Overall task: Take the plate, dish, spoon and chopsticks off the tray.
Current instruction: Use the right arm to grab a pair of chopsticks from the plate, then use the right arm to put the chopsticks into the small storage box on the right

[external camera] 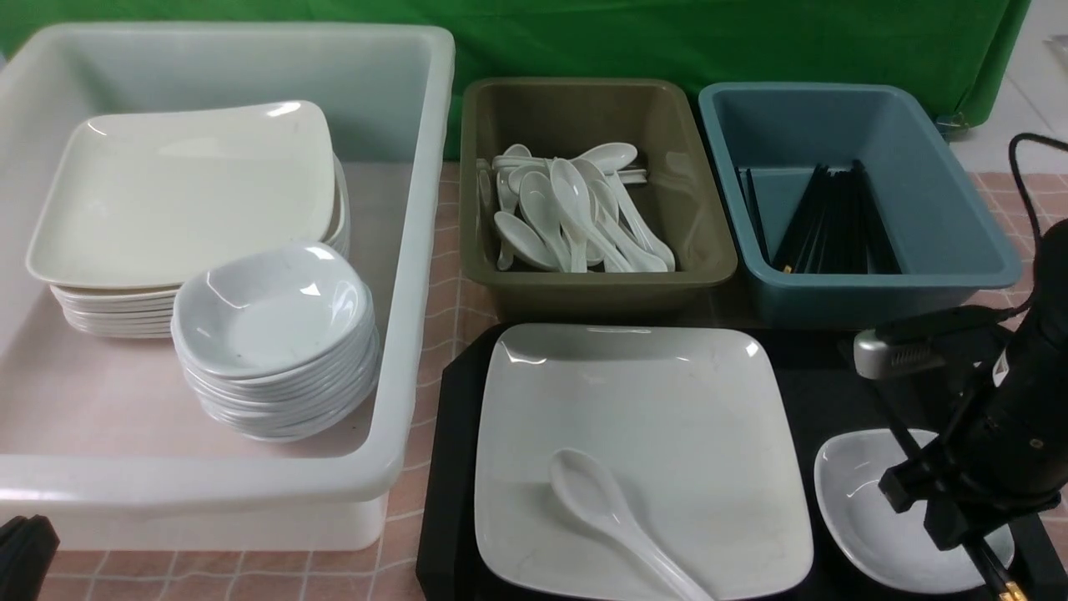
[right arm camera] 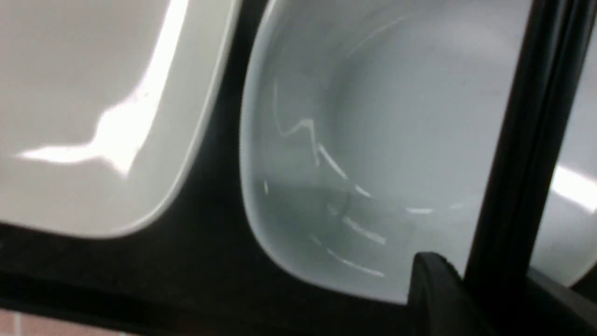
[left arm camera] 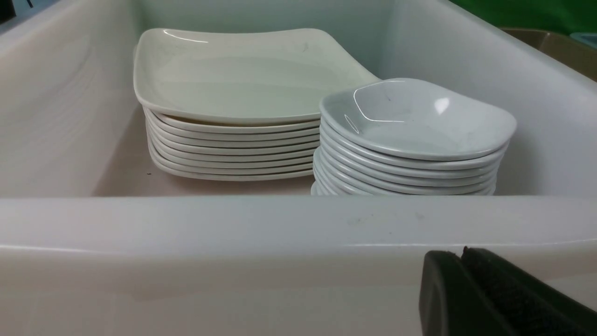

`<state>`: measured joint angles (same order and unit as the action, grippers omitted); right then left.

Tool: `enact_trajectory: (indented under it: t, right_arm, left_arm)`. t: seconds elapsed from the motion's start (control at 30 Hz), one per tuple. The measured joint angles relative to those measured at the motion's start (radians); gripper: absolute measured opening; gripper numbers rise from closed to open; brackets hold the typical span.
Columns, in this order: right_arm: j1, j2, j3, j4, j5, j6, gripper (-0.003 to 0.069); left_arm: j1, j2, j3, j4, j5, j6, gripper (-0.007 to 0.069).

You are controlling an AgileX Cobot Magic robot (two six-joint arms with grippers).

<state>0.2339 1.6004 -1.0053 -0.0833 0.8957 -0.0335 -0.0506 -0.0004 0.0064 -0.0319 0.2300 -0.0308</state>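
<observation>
Left gripper (left arm camera: 459, 255): its jaws rest closed and empty beside the white tub (external camera: 209, 488). The right gripper (external camera: 951, 519) jaws pinch the chopsticks (right arm camera: 522, 140) lying across the dish (external camera: 859, 492) on the tray (external camera: 455, 434). Lift them level, clear of the dish rim, toward the blue-grey bin (external camera: 959, 259).

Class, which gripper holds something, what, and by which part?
The right gripper appears to pinch the chopsticks where they cross the dish; the left gripper holds nothing.
</observation>
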Motion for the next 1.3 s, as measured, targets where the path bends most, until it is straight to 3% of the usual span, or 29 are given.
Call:
enact_trajectory:
  t: [0.23, 0.47, 0.77, 0.97, 1.1, 1.2, 1.23, 1.3]
  right_arm:
    - [0.000, -0.175, -0.068, 0.008, 0.049, 0.000, 0.0163]
    - [-0.001, -0.170, -0.254, 0.008, -0.203, 0.001, 0.0163]
    - [-0.055, 0.152, -0.464, 0.003, -0.567, 0.008, 0.0163]
    - [-0.111, 0.353, -0.514, 0.003, -0.762, 0.129, 0.0164]
    - [-0.123, 0.422, -0.515, 0.003, -0.804, 0.164, 0.0238]
    - [-0.120, 0.431, -0.515, 0.002, -0.788, 0.179, 0.0421]
    - [-0.120, 0.431, -0.515, 0.002, -0.785, 0.179, 0.0421]
    - [-0.115, 0.403, -0.515, 0.002, -0.711, 0.180, 0.0494]
  left_arm:
    - [0.000, 0.000, 0.000, 0.000, 0.000, 0.000, 0.0022]
    - [0.000, 0.000, 0.000, 0.000, 0.000, 0.000, 0.0022]
    - [0.000, 0.000, 0.000, 0.000, 0.000, 0.000, 0.0022]
    - [0.000, 0.000, 0.000, 0.000, 0.000, 0.000, 0.0022]
    - [0.000, 0.000, 0.000, 0.000, 0.000, -0.001, 0.0022]
    - [0.000, 0.000, 0.000, 0.000, 0.000, 0.000, 0.0022]
    - [0.000, 0.000, 0.000, 0.000, 0.000, 0.000, 0.0022]
    - [0.000, 0.000, 0.000, 0.000, 0.000, 0.000, 0.0022]
